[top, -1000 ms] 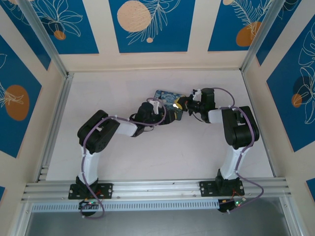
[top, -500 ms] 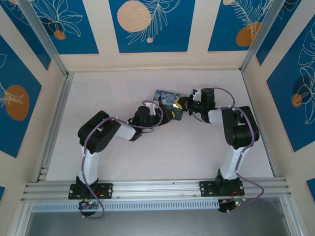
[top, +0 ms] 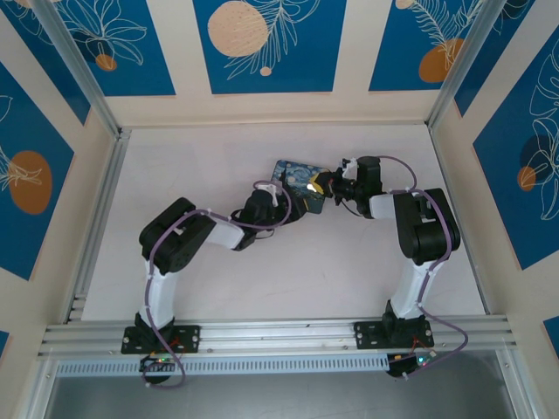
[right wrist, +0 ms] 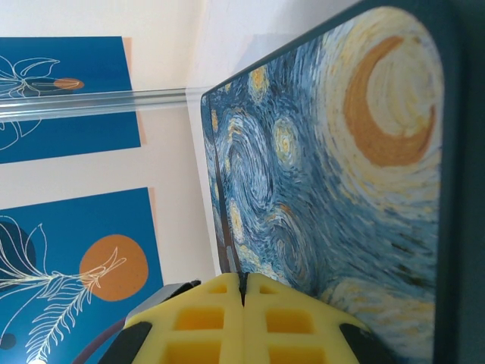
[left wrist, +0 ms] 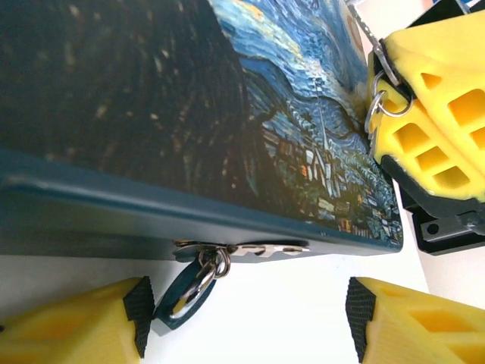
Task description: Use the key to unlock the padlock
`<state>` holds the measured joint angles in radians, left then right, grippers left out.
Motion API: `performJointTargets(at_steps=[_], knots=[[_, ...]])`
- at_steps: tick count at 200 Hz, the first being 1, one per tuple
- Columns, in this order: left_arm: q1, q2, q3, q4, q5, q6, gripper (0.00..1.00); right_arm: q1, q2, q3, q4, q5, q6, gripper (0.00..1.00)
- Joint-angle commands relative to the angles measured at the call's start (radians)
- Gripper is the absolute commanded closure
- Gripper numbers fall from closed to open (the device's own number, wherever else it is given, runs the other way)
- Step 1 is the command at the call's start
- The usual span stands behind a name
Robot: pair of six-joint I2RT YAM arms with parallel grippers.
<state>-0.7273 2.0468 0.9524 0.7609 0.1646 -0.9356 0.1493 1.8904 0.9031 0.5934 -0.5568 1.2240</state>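
Observation:
The small bluish padlock [left wrist: 184, 294] hangs by metal rings under the front edge of the starry-night box [left wrist: 227, 114], beside a toothed metal piece [left wrist: 273, 249]. My left gripper [left wrist: 248, 318] is open in front of that edge; its left pad almost touches the padlock and nothing is held. My right gripper [left wrist: 388, 83] is shut at the box's right corner, with a ring and a thin serrated sliver, the key [left wrist: 365, 34], sticking out of it. In the right wrist view the key [right wrist: 227, 243] shows as a dark strip leaving the shut fingertips [right wrist: 261, 292] along the box [right wrist: 341, 167].
The box [top: 301, 183] lies mid-table between my left gripper [top: 278, 202] and right gripper [top: 327, 185]. Aluminium rails [top: 96, 218] and patterned walls enclose the white table. Open surface lies in front of and behind the box.
My left wrist drew back slightly from the box, then came back toward it, and its jaws narrowed a little. The right arm and the box stayed still.

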Motion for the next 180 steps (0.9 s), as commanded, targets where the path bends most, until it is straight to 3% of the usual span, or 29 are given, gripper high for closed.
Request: performJointTargets(at_steps=[1, 80, 180], knots=[[-0.017, 0.0, 0.006, -0.129, -0.06, 0.077, 0.36, -0.002, 0.026, -0.003, 0.0, -0.006, 0.016, 1.0], [-0.05, 0.026, 0.08, -0.172, -0.115, 0.148, 0.43, -0.006, 0.032, -0.007, 0.008, -0.012, 0.022, 1.0], [-0.048, 0.049, 0.091, -0.165, -0.151, 0.097, 0.66, -0.012, 0.035, -0.016, 0.014, -0.017, 0.023, 1.0]])
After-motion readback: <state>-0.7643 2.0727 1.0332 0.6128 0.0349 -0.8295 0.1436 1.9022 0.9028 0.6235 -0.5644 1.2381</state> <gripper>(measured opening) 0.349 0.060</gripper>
